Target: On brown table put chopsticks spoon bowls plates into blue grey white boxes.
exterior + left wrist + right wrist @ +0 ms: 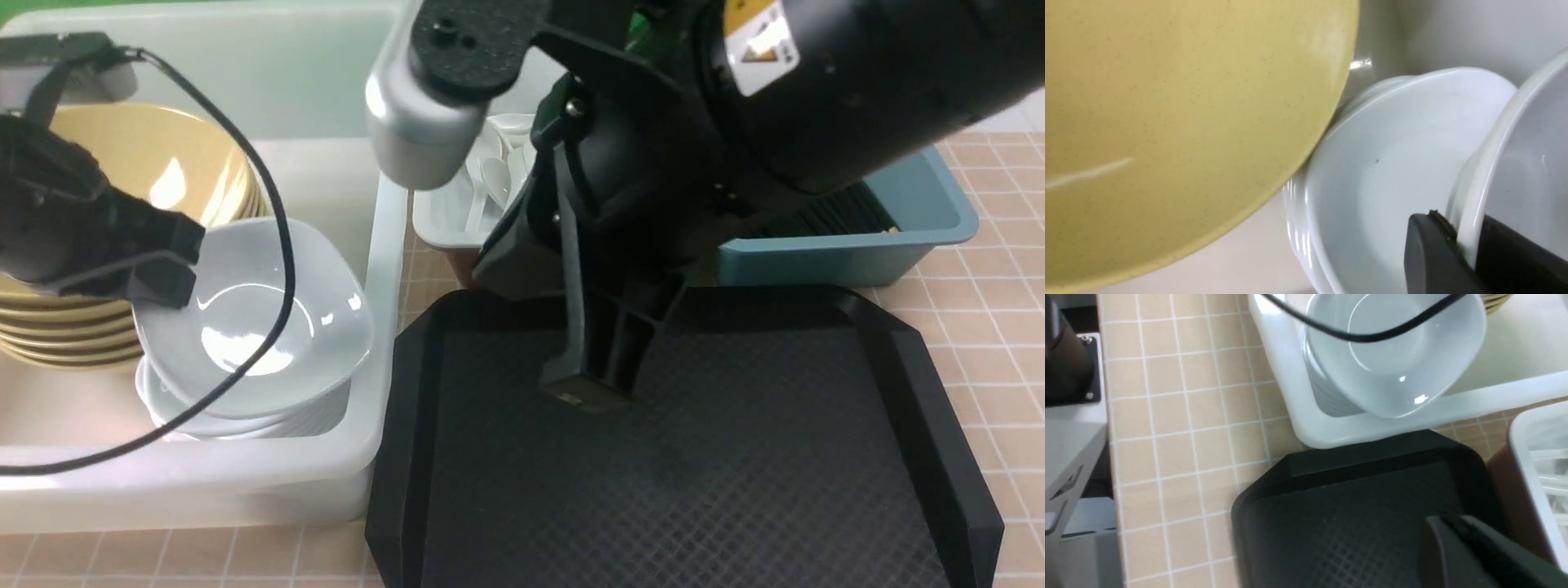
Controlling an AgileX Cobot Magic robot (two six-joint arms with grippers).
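The left hand (167,278), clamped on a tilted white plate (261,318) by its rim, holds it directly above the plate stack (245,425); the closed, empty right hand (584,392) lies farther off.

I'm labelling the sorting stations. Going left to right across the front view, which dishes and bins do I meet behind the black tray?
yellow bowls → white plates → light grey bin holding spoons → blue bin

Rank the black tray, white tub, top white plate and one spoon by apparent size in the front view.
Largest: black tray and white tub, alike, both cropped, unranked.
Then the top white plate.
Smallest: the spoon.
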